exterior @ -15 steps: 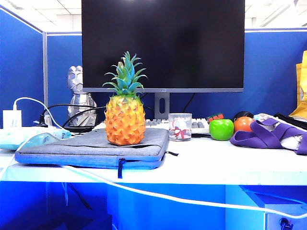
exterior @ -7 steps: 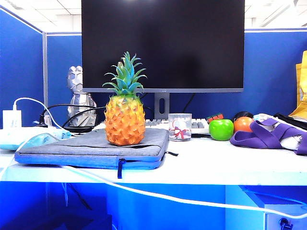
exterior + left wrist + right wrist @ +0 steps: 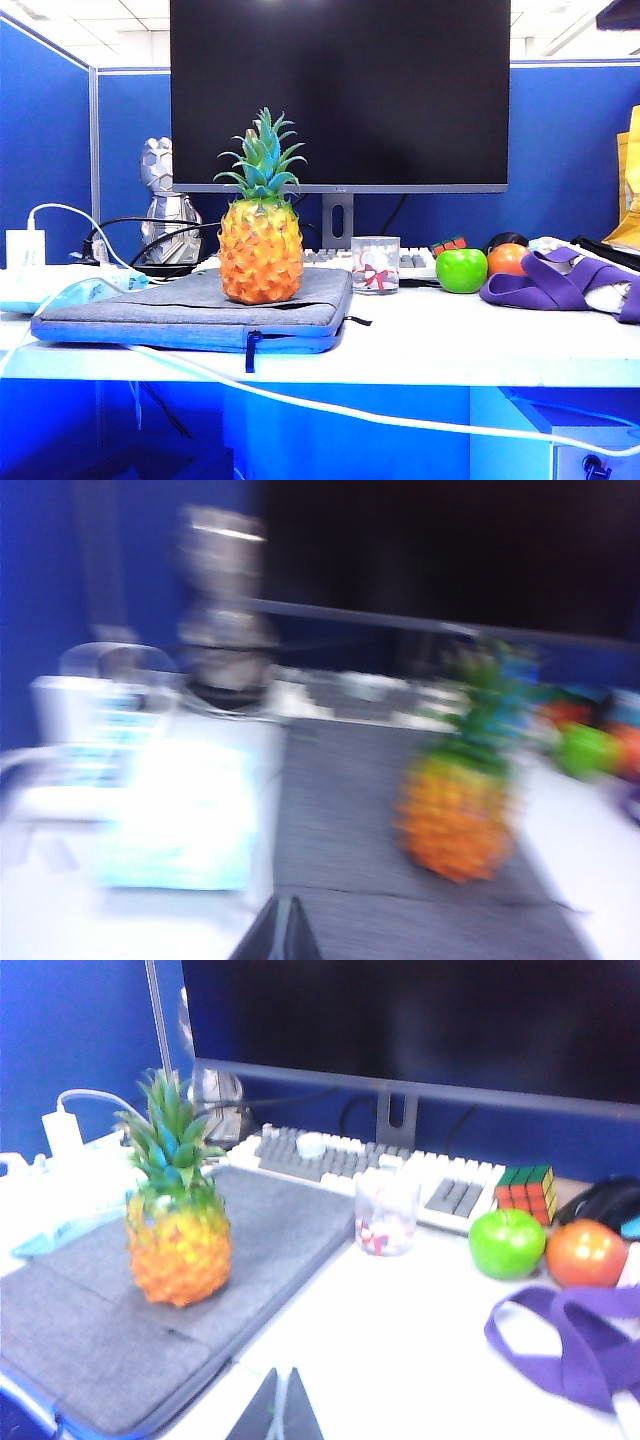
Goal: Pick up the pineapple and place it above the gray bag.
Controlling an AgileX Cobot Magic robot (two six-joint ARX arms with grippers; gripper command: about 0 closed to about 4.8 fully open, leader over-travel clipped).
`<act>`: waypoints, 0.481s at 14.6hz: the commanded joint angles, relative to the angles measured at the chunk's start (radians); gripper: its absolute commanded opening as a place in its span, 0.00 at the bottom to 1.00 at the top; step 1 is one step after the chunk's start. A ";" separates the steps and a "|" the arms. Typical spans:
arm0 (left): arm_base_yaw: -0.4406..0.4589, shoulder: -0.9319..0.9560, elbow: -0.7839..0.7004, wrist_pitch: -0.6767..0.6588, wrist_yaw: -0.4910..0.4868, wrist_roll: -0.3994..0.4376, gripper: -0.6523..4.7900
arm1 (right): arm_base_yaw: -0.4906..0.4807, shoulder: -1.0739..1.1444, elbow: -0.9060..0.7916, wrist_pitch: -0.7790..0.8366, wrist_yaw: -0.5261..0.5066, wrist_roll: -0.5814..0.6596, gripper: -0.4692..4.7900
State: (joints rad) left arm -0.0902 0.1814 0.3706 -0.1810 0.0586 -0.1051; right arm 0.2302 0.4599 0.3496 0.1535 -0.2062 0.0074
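L gripper [image 3: 280, 935] & R gripper [image 3: 279, 1410]: both jaws pinched together, empty, clear of pineapple [image 3: 260, 240] standing upright on bag [image 3: 195, 315].

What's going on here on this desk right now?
Nothing is being handled at this moment. The pineapple stands upright on the gray bag, in front of the monitor. The left tool and the right tool are both shut and empty, showing only at the edge of their wrist views, well clear of the pineapple. A green apple and an orange fruit sit off to the right, untouched.
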 commanded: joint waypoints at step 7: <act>0.000 -0.023 -0.053 0.011 -0.224 0.053 0.12 | -0.001 -0.337 -0.140 -0.117 0.340 -0.039 0.09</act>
State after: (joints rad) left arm -0.0902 0.1581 0.3283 -0.1776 -0.1608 -0.0566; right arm 0.2287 0.1471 0.2092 0.0784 0.1043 -0.0273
